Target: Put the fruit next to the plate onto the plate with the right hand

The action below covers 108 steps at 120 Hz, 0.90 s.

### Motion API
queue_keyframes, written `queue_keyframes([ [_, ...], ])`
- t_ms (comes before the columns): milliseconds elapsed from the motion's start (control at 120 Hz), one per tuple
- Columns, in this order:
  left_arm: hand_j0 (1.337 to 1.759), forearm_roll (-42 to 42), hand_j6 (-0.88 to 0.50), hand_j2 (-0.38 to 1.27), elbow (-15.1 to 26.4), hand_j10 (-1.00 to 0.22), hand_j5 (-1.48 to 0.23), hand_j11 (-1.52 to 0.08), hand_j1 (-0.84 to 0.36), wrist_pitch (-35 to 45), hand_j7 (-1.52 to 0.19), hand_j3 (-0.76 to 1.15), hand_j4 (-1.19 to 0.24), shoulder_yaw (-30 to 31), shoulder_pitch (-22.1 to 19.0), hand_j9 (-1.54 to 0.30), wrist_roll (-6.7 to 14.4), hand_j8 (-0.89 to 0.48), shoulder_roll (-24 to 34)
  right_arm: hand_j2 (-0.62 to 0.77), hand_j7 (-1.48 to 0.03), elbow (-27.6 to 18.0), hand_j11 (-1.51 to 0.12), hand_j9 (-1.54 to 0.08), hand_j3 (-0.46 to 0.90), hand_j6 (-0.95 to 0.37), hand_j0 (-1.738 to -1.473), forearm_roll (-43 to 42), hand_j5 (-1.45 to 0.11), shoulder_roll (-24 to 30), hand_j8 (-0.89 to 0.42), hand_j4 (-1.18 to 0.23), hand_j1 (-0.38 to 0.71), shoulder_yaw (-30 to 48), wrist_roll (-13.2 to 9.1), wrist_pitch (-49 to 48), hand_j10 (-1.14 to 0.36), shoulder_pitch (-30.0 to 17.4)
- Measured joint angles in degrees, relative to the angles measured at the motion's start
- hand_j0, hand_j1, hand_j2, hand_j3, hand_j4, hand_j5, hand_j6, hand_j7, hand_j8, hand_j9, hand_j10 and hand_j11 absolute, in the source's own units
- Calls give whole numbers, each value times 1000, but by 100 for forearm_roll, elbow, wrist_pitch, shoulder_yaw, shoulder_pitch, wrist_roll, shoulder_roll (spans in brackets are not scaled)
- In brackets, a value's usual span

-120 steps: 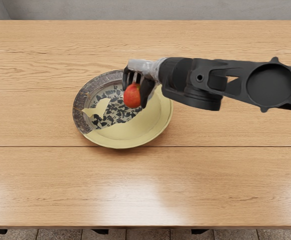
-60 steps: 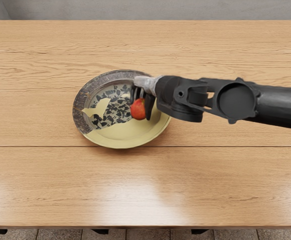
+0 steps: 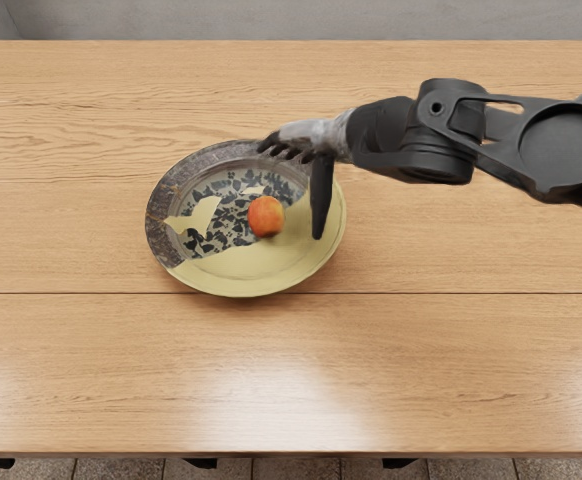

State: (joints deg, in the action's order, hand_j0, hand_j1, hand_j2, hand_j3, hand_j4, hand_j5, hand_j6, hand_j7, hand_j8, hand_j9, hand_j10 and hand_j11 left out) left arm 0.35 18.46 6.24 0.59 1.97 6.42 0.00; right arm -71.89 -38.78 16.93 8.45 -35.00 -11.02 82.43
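A round red-orange fruit (image 3: 265, 216) lies on the plate (image 3: 271, 275), near its middle, and nothing touches it. The plate is cream yellow with a dark patterned patch and a grey rim on its left half. My right hand (image 3: 301, 170) hovers over the plate's upper right part, just above and to the right of the fruit. Its fingers are spread open and hold nothing; one dark finger (image 3: 320, 200) points down toward the plate. The right arm (image 3: 471, 140) comes in from the right edge. No left arm shows.
The plate sits on a wide wooden table (image 3: 291, 370) made of long planks. A grey wall strip runs along the top edge, and the table's front edge lies near the bottom.
The right hand lowered the fruit onto the plate, then let it go and spread its fingers. The hand and arm have since lifted up and to the right; the fruit stays on the plate.
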Motion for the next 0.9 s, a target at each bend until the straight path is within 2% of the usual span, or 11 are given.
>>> queue_keyframes([
  [150, 1658, 0, 0, 0, 0, 0, 0, 0, 349, 0, 0, 0, 0, -2, -1, 0, 0, 0, 0, 16, -76, -258, -78, -78, 0, -45, -1658, 349, -79, 753, -45, -55, -291, 333, 8, -1198, -59, -207],
  [250, 1658, 0, 0, 0, 0, 0, 0, 0, 349, 0, 0, 0, 0, 0, -3, 0, 0, 0, 0, 8, -60, -332, -61, -61, 0, -39, -1658, 566, -62, 1218, -38, -44, -302, 467, 186, -1922, -46, -402],
  [442, 1658, -1, 0, 0, 0, 0, 0, 0, 349, 0, 0, 0, 0, -2, 2, 0, 0, 0, 0, 0, -44, -378, -44, -44, 0, -33, -1658, 861, -45, 2203, -32, -34, -312, 684, 1125, -2323, -35, -631],
  [533, 1658, 0, 0, 0, 0, 0, 0, 0, 349, 0, 0, 0, 0, -2, -2, 0, 0, 0, 0, -2, -40, -365, -40, -40, 0, -31, -1658, 1052, -41, 2653, -30, -32, -315, 728, 1383, -2368, -32, -680],
  [692, 1658, 0, 0, 0, 0, 0, 0, 0, 349, 0, 0, 0, 0, -2, -3, 0, 0, 0, 0, -3, -36, -352, -37, -37, 0, -30, -1658, 1183, -37, 3169, -29, -30, -317, 641, 1526, -2393, -30, -730],
  [900, 1658, -4, 0, 0, 0, 0, 0, 0, 349, 0, 0, 0, 0, -5, 17, 0, 0, 0, 0, -4, -34, -329, -35, -35, 0, -30, -1658, 1209, -35, 3336, -29, -29, -319, 534, 1555, -2399, -29, -841],
])
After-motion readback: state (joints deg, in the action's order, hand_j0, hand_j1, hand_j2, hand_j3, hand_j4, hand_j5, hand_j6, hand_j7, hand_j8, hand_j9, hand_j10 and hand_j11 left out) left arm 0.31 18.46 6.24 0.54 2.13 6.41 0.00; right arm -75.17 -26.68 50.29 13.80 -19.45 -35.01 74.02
